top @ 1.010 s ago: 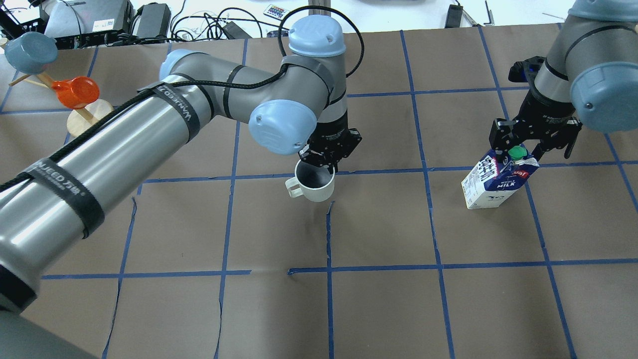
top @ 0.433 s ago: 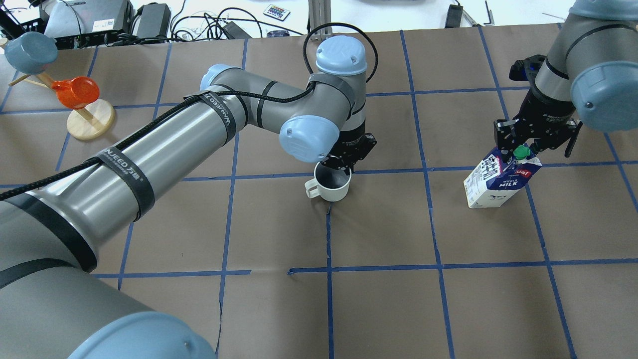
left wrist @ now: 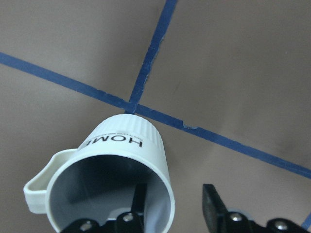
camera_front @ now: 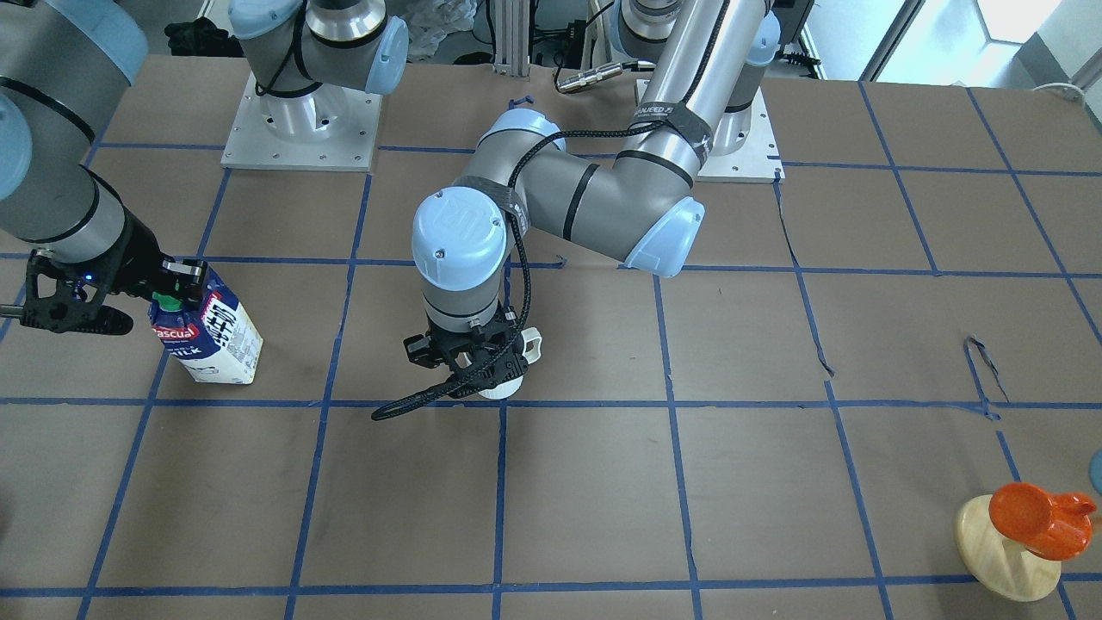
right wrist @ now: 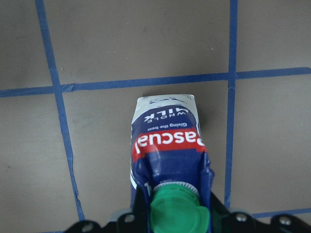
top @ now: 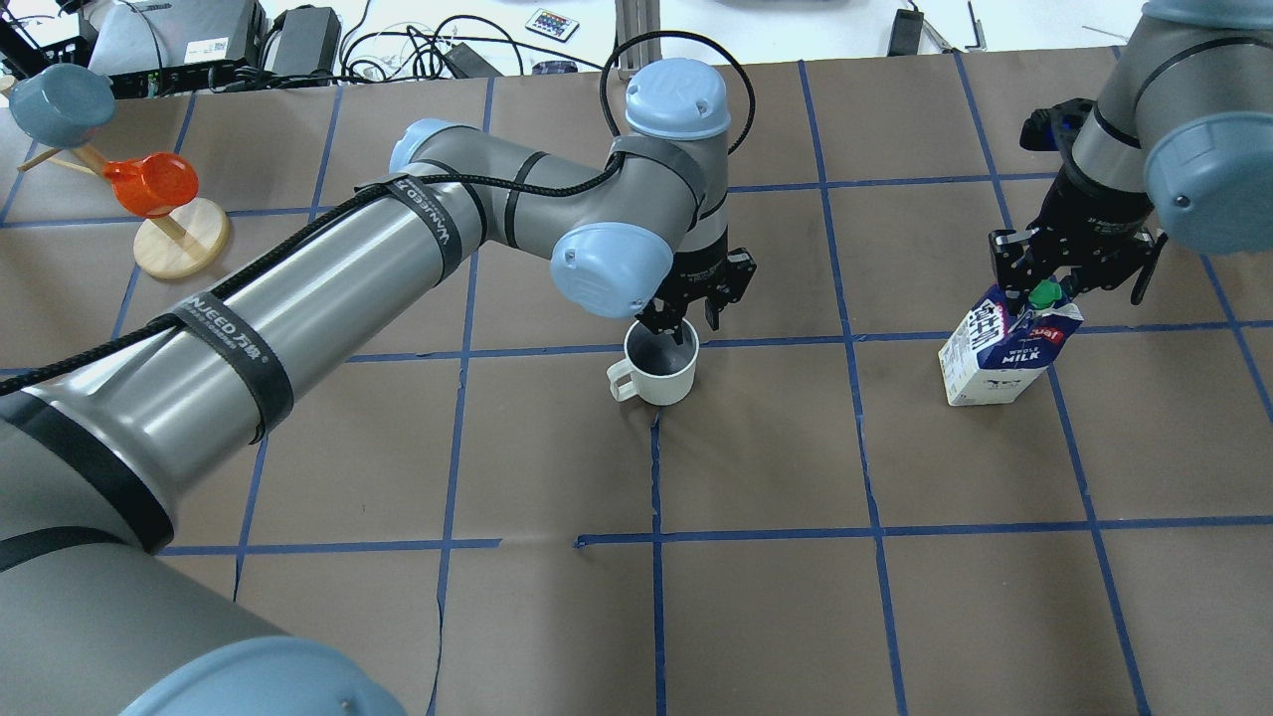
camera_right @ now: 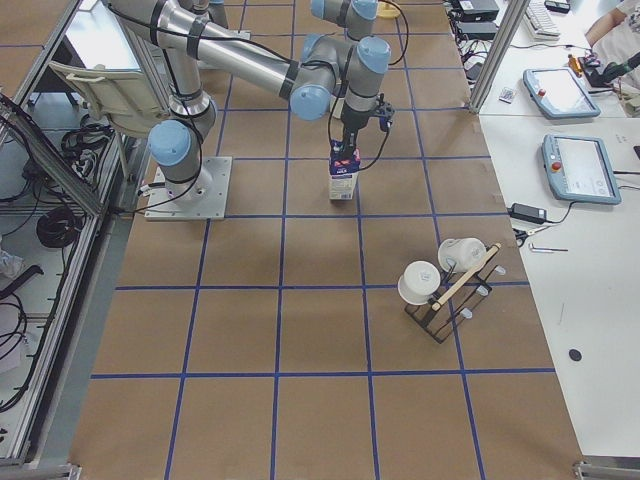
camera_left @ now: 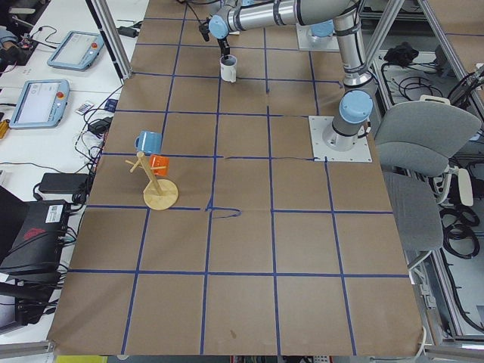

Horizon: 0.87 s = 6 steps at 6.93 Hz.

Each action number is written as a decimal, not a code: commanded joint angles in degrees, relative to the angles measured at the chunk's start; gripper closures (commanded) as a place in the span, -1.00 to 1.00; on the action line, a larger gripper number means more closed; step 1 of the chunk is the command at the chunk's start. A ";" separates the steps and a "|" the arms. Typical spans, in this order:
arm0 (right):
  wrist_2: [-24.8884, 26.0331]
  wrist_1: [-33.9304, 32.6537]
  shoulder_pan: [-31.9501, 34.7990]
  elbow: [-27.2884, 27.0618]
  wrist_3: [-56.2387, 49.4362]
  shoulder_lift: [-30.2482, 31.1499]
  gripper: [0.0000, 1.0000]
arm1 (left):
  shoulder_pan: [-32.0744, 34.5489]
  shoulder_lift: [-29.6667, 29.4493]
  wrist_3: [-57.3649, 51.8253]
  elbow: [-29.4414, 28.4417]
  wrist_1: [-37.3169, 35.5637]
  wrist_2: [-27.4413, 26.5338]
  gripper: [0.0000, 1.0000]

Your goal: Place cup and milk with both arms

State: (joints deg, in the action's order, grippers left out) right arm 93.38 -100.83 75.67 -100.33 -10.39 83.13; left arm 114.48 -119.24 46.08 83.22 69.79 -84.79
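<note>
The white ribbed cup [top: 661, 373] stands upright on the brown table by a crossing of blue tape, handle toward the robot's left. It also shows in the left wrist view [left wrist: 124, 145] with "HOME" on its side. My left gripper [top: 691, 328] is open, one finger inside the rim and one outside, both clear of the wall [left wrist: 174, 190]. The blue and white milk [top: 1004, 363] with a green cap stands slightly tilted at the robot's right. My right gripper [top: 1044, 290] is shut on its gable top; the cap sits between the fingers in the right wrist view [right wrist: 175, 213].
A wooden stand [top: 179, 244] at the far left holds an orange cup [top: 149, 184] and a blue cup [top: 60, 99]. A rack with white cups [camera_right: 445, 285] stands past the milk. Cables and boxes line the far edge.
My left arm carried the cup right and down onto the table, then its fingers opened off the rim. My right gripper shifted the milk slightly right and more upright.
</note>
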 commanded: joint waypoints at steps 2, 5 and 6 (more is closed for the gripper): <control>-4.17 1.25 1.05 3.21 2.13 -0.33 0.24 | -8.36 10.65 -14.73 -1.39 14.60 -0.55 -1.00; -5.05 0.55 8.32 6.71 7.72 -3.75 0.23 | -21.02 21.38 -35.04 -0.08 23.60 -0.90 -1.00; -5.05 0.46 11.75 8.21 11.67 -5.59 0.23 | -22.53 24.72 -37.45 2.28 25.12 -1.42 -1.00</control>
State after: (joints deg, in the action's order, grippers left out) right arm 88.43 -100.25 83.28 -93.97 -3.06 79.56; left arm 94.76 -98.59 13.41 83.51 92.30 -85.78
